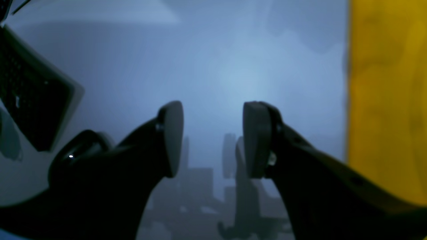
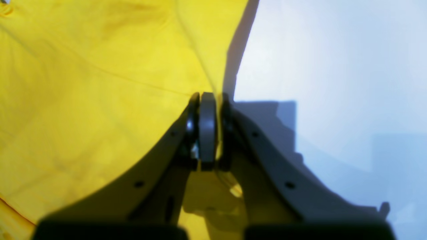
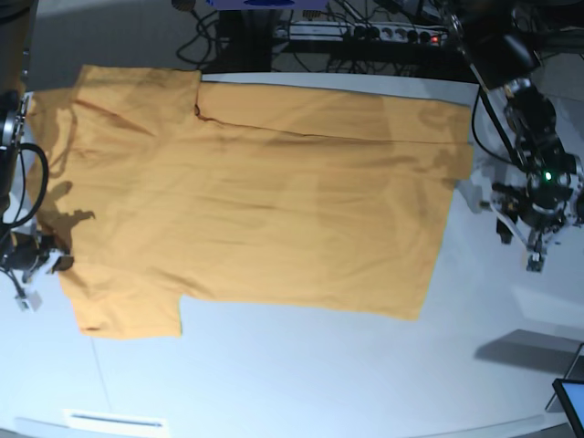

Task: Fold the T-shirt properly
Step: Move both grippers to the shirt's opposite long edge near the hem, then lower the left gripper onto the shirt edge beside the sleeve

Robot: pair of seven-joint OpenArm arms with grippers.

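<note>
Black fingers [image 1: 171, 136] of the left pincer [image 1: 213, 138] fill the lower part of the left wrist view, standing apart with a clear gap between the grey pads and nothing held between them; this pincer is released. It hangs over bare pale table [image 1: 217, 66], and the T-shirt [image 1: 387, 100] shows as a yellow band off to one side of it, not touching the fingers. Seen from the right wrist, the right pincer [image 2: 208, 130] is clenched: its two pads are pressed together at the edge of the T-shirt [image 2: 100, 100], and a thin fold of yellow cloth appears to be caught between them, with more cloth hanging below the tips. To one side of this pincer lies the wide yellow cloth; to the other, bare table [image 2: 333, 66] with the pincer's shadow on it. In the base view the T-shirt [image 3: 255, 201] lies spread nearly flat on the table [image 3: 319, 374], reaching from the right pincer [image 3: 41, 255] at one short edge toward the left pincer [image 3: 538, 251], which stands just beyond the opposite edge, apart from the cloth. One long edge appears folded over into a lighter strip. Cables and a power strip [image 3: 365, 32] lie beyond the far side of the table.
</note>
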